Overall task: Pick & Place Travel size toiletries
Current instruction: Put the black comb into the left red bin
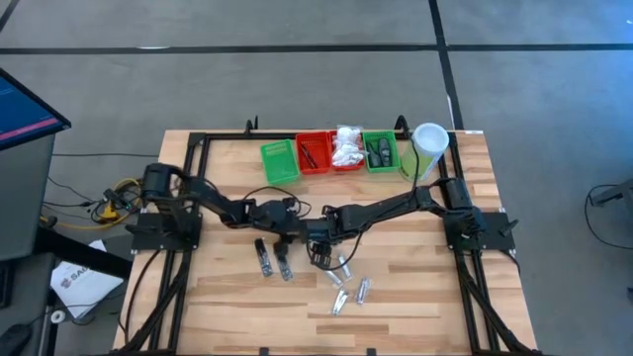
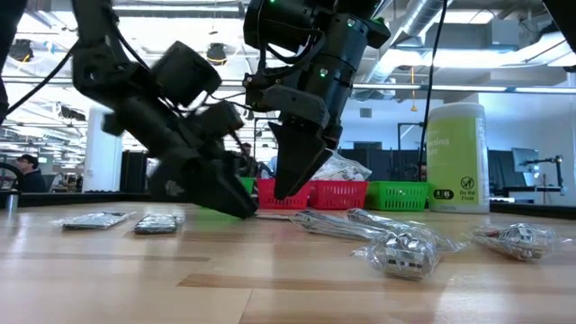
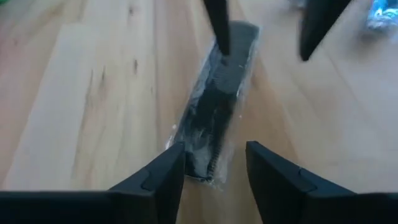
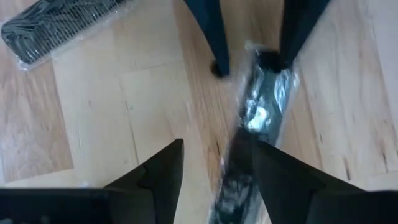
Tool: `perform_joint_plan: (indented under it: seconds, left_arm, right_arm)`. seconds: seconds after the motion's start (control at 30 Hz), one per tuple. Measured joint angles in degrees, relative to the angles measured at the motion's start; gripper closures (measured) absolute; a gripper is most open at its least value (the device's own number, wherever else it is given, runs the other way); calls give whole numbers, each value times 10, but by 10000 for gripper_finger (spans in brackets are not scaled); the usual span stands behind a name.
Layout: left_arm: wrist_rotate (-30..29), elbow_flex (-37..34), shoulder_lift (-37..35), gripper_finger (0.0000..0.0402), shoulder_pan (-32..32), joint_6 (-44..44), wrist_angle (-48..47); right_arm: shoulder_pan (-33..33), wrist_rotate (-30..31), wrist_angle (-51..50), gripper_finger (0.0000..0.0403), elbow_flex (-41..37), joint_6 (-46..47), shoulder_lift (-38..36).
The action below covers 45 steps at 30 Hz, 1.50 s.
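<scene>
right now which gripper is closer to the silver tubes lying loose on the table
Right. The right gripper sits just beside the silver tubes, on their left-arm side. The left gripper is farther off, beyond the right one, near the black packets.

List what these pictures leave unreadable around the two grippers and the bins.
- Black wrapped piece under the left gripper: left wrist view is blurred, so what it is stays unclear.
- Contact: in the right wrist view the right gripper straddles the far end of a piece; touching or just above cannot be told.
- Bin contents: in the high view the red tray and green tray hold items too small to identify.
- Silver tubes: count unclear, too small.
</scene>
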Motion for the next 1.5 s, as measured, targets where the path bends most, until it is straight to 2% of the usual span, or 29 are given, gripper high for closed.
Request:
perform_joint_plan:
  seconds: [0.1, 0.23, 0.67, 0.87, 0.97, 1.17, 1.37, 1.5]
  left_arm:
    - [0, 4, -36, 233, 1, 31, 2]
    - [5, 2, -37, 222, 9, 41, -9]
    - [45, 21, 33, 203, 36, 56, 19]
    - [148, 26, 65, 206, 69, 38, 30]
    - [167, 31, 92, 215, 77, 32, 38]
    - [158, 32, 107, 251, 74, 26, 53]
    - [143, 30, 95, 334, 74, 15, 47]
    - [135, 29, 93, 383, 74, 13, 47]
  right_arm:
    - [0, 0, -1, 224, 0, -2, 0]
    - [0, 0, -3, 225, 0, -2, 0]
    - [0, 0, -3, 225, 0, -2, 0]
    - [0, 0, -6, 227, 0, -2, 0]
    - [0, 0, -7, 225, 0, -2, 0]
    - [0, 0, -13, 228, 0, -2, 0]
    - [0, 2, -33, 232, 0, -2, 0]
    - [-1, 33, -50, 232, 0, -2, 0]
